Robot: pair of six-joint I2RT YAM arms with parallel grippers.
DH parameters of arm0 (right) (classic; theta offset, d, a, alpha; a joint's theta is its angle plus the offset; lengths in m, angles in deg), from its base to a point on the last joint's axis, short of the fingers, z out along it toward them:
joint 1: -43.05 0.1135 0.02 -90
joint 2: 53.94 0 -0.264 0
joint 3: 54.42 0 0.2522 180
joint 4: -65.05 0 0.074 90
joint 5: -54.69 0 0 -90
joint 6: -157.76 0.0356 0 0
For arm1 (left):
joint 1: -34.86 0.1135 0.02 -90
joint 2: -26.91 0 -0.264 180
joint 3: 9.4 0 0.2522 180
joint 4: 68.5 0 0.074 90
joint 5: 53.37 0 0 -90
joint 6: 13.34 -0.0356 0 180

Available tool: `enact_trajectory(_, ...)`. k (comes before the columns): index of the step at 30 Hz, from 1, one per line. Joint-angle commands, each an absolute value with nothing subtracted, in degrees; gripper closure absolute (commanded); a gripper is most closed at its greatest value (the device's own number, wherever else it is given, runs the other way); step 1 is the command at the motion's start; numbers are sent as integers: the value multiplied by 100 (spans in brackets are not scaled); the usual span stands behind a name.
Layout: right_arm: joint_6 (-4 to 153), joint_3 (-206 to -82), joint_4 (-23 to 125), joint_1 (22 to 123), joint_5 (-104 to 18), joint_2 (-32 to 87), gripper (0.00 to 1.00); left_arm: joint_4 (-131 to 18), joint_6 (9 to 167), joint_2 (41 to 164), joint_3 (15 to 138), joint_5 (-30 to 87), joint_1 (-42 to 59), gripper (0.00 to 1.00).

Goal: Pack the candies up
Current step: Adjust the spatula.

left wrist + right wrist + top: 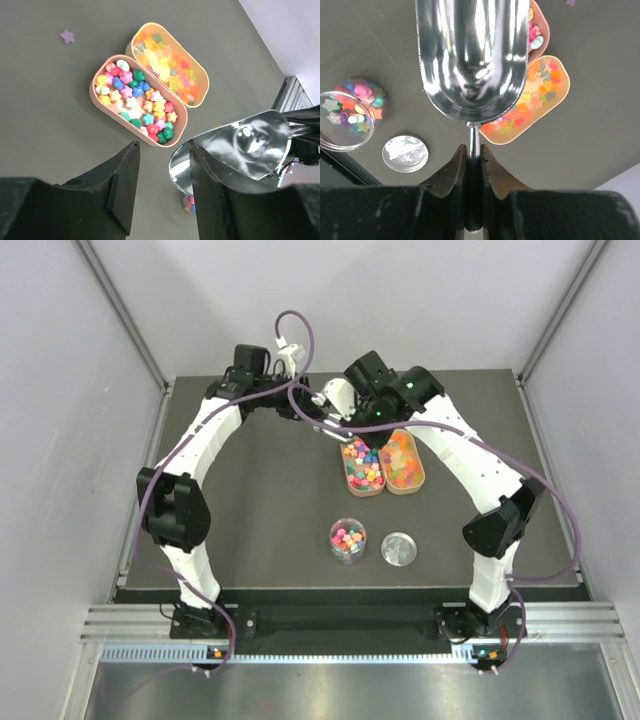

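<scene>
1. We are clamping the right gripper (473,150) tight on the thin handle of the metal scoop (472,55), its bare bowl reaching out ahead of the jaws.
2. We are holding the left gripper (162,170) with its jaws apart around nothing, the scoop's bowl showing just beside one finger.
3. The candies (137,102) are lying beyond those parted jaws, untouched, in the pink tray (93,92); a peach tray (206,80) of gummies is touching it.
4. We are seeing more candies in the clear jar (348,540), its lid (400,549) beside it, both well apart from either gripper.
</scene>
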State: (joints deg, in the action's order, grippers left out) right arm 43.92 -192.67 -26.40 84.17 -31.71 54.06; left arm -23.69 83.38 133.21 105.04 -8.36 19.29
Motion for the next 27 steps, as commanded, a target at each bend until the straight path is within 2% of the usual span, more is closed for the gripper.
enact_trajectory(1,4324,-19684,-3256,8541,-3398,4828,100,-2468,8132,13387,10429,-644,1782,51)
enact_trajectory(5,4324,-20413,-3238,8541,-3829,4862,100,-2459,8070,13448,10411,-582,1702,51)
enact_trajectory(15,4403,-20916,-3238,8620,-4243,5196,100,-2424,7947,13370,10437,-406,1412,50)
enact_trajectory(19,4596,-20460,-3185,8629,-3735,4951,100,-2196,7711,13282,10543,278,1447,48)
enact_trajectory(22,4893,-19678,-3089,8620,-3566,4451,100,-2291,7701,13133,10587,814,1693,45)
enact_trajectory(27,5815,-18676,-2983,8201,-3434,3897,100,-2845,7824,12930,10140,982,2176,43)
